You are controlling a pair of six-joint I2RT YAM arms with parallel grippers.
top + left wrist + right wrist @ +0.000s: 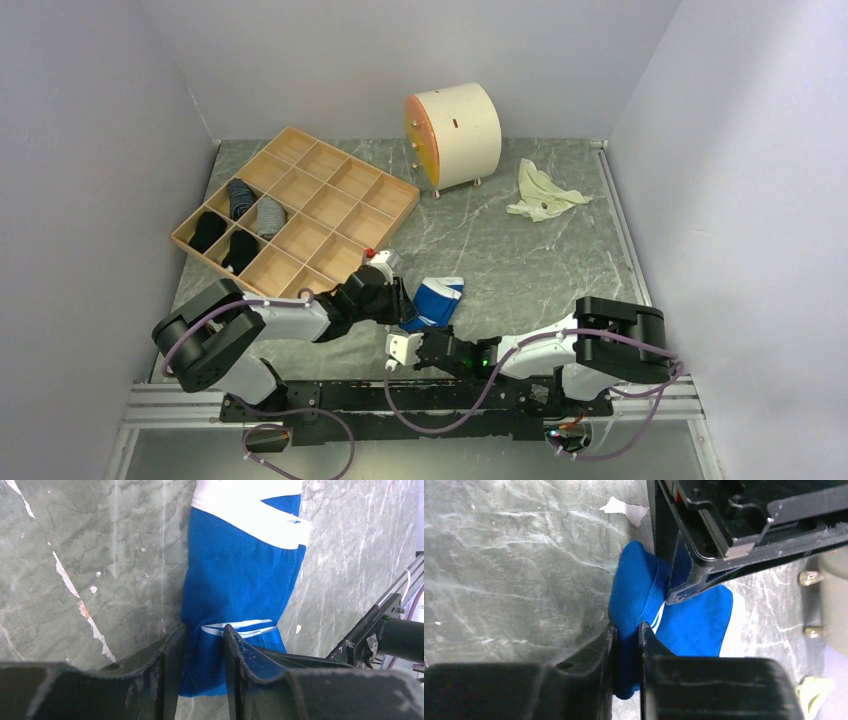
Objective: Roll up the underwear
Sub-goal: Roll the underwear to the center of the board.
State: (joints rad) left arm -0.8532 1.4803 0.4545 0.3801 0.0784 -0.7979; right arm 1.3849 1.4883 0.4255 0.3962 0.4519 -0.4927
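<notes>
The big grey stone-look table (pixel 520 250) fills most of the room in front of me. On its far left sits a wooden tray (pixel 330 205) cut into many little boxes. A few of those boxes hold dark rolled clothes (pixel 240 200). At the back stands a round white drum (pixel 455 135) with an orange face and small feet. A pale crumpled cloth (pixel 542 192) lies to the right of the drum, well apart from the arms.

The blue underwear (pixel 437 300) with its white band lies on the table near the front, just right of the tray's near corner. It looks folded into a long narrow strip. The white band end points away from the robot.

Both arms reach in low to the near end of that strip. The left gripper (pixel 205 632) is opening around the blue cloth, with one finger on each side of it. The right gripper (pixel 627 627) is squeezed onto the same end from the other side, and a bump of blue cloth bulges up above its fingers. The two grippers sit very close together.

I think the rolling is only starting, since most of the strip lies flat. Next, both grippers should turn that end over toward the white band, together and slowly. They need to stay level, or the roll may go crooked or slip loose.
</notes>
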